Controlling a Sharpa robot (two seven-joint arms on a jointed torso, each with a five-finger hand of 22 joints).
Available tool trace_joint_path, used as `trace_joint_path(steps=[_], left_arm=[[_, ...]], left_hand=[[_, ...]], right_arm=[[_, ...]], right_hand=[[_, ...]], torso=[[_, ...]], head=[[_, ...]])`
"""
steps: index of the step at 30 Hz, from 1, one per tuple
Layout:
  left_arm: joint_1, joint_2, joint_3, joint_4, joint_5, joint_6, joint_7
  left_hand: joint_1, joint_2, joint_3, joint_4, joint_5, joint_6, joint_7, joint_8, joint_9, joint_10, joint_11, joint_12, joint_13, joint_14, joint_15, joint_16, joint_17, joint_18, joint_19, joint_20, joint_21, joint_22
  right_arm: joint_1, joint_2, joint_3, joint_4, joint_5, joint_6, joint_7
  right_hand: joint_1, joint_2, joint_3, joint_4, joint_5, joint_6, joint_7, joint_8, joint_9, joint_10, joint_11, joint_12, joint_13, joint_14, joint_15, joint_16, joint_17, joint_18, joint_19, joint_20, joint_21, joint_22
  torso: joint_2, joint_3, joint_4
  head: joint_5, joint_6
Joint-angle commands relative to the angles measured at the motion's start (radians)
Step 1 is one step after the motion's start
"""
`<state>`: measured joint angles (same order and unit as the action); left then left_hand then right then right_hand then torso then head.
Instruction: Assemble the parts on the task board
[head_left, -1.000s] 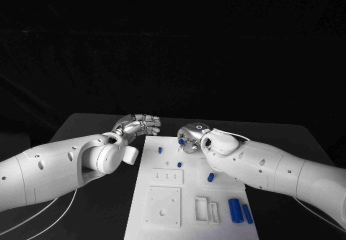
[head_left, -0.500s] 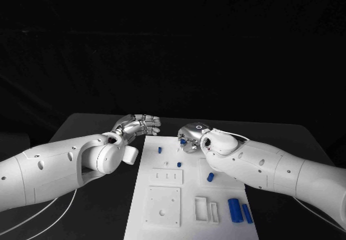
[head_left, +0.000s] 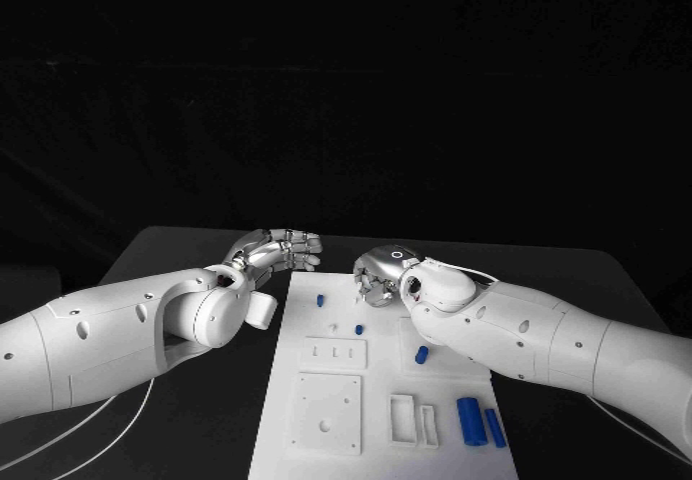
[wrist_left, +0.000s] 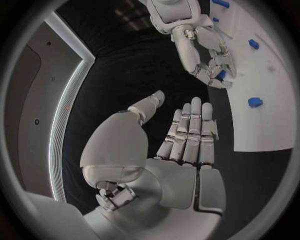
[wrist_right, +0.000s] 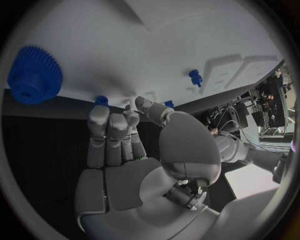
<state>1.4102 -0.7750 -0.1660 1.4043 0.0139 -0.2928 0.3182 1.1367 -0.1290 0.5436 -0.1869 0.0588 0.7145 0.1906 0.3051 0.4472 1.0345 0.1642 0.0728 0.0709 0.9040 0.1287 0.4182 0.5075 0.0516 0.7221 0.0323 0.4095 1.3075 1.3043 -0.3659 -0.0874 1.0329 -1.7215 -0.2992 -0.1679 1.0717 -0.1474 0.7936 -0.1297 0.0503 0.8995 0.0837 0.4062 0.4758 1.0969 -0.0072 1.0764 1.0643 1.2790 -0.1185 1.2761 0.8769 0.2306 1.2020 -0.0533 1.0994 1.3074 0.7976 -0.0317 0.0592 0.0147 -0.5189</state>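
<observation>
R robot hand sits over far end of task board, fingers curled round a small blue part, while L robot hand, nothing in it, fingers loosely curled, hovers over the counter just left of board.

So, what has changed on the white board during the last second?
Very little. The right robot hand stayed still around the small blue part it holds at the far end of the flat white task board, but the head view now mostly hides that part. The left robot hand and the other blue parts stayed as they were.
</observation>
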Motion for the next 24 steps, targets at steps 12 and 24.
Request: trace_joint_path(steps=[12, 24], left_arm=[[0.001, 0.000, 0.001, 0.002, -0.004, 0.016, 0.005], [0.001, -0.009, 0.001, 0.005, -0.004, 0.017, 0.004]], left_hand=[[-0.008, 0.001, -0.001, -0.007, 0.003, 0.010, 0.009, -0.004, -0.001, 0.004, -0.001, -0.005, -0.001, -0.002, 0.007, -0.007, 0.002, 0.017, -0.007, 0.002, 0.007, 0.021], [-0.007, 0.000, -0.001, -0.008, 0.003, 0.009, 0.009, -0.004, -0.001, 0.004, -0.001, -0.005, -0.002, -0.002, 0.007, -0.007, 0.002, 0.017, -0.007, 0.002, 0.007, 0.021]], right_arm=[[0.000, -0.021, 0.000, 0.005, 0.087, -0.193, 0.037], [0.000, -0.097, 0.034, 0.075, 0.121, -0.256, 0.065]], right_hand=[[-0.039, -0.082, -0.050, -0.001, -0.003, 0.026, 0.032, -0.066, -0.025, -0.065, 0.014, 0.006, -0.005, 0.001, 0.014, -0.004, 0.008, 0.031, 0.004, -0.006, 0.009, 0.016], [-0.054, -0.132, -0.187, -0.038, 0.000, -0.034, 0.059, -0.097, -0.037, -0.078, 0.037, 0.015, -0.007, -0.003, 0.038, -0.002, 0.022, 0.031, 0.002, -0.024, 0.005, 0.011]], torso=[[-0.001, 0.0008, -0.0021], [0.000, 0.0017, -0.0041]], head=[[0.001, 0.006], [-0.002, 0.017]])
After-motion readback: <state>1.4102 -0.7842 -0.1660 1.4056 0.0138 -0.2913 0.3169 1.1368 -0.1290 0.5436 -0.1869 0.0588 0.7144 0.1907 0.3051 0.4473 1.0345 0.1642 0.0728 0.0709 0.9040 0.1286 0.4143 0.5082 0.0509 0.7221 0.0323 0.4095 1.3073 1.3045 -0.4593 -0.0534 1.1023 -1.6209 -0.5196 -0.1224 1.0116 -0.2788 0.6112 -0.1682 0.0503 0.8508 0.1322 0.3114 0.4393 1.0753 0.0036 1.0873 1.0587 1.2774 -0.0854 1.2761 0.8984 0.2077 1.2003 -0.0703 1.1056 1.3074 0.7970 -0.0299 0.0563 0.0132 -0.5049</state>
